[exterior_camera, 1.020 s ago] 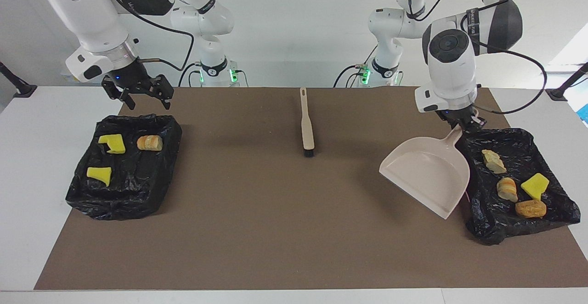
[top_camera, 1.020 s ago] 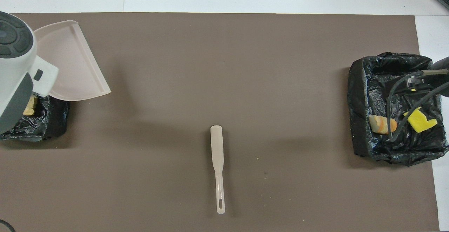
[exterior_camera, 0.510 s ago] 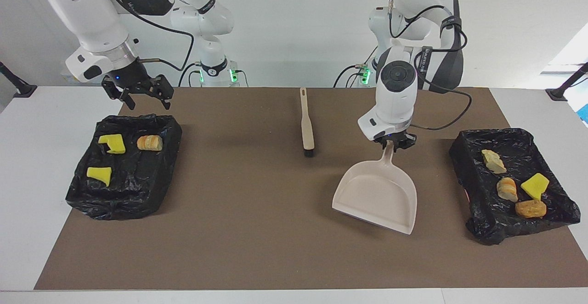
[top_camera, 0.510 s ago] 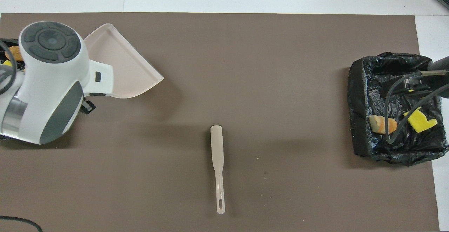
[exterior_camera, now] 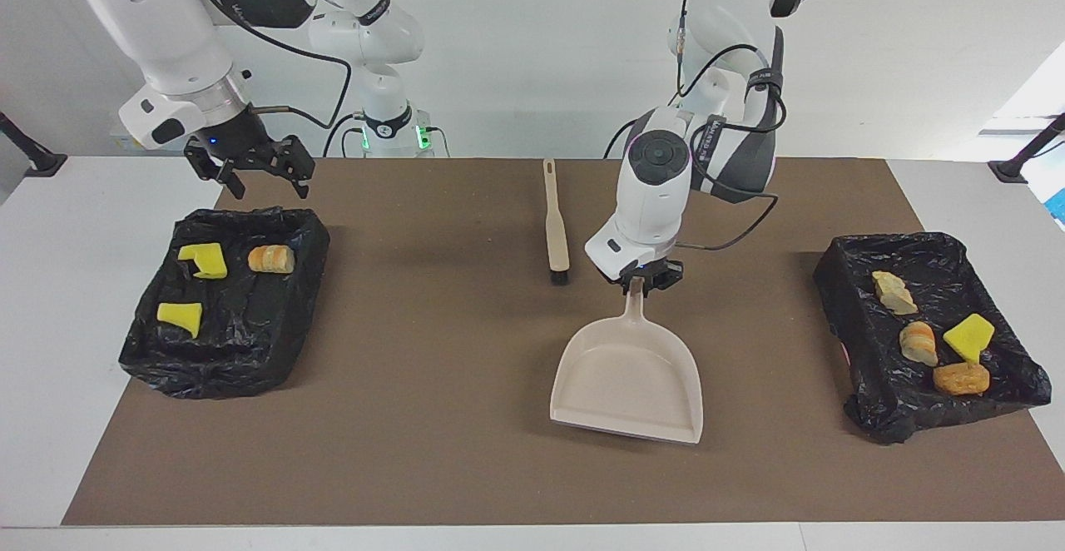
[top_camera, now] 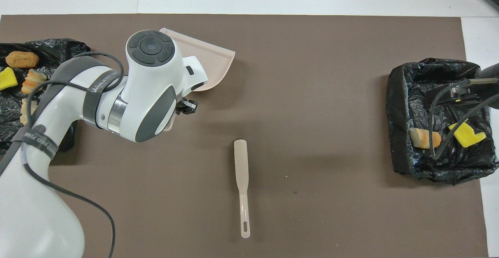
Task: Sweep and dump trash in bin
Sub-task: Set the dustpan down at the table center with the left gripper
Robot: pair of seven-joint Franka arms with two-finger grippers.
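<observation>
Closing stage by the look of it, all trash (exterior_camera: pixel 919 341) binned: left gripper (exterior_camera: pixel 642 281) clamped on empty dustpan (exterior_camera: pixel 628 380) mid-mat, set-down next; right gripper (exterior_camera: pixel 260 172) wide, waiting over bin (exterior_camera: pixel 250 326) corner.

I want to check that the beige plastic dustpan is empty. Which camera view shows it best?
The facing view: the beige plastic dustpan shows whole and empty, its handle held in the left tool. In the overhead view the left arm covers most of it, leaving only part of the pan.
</observation>
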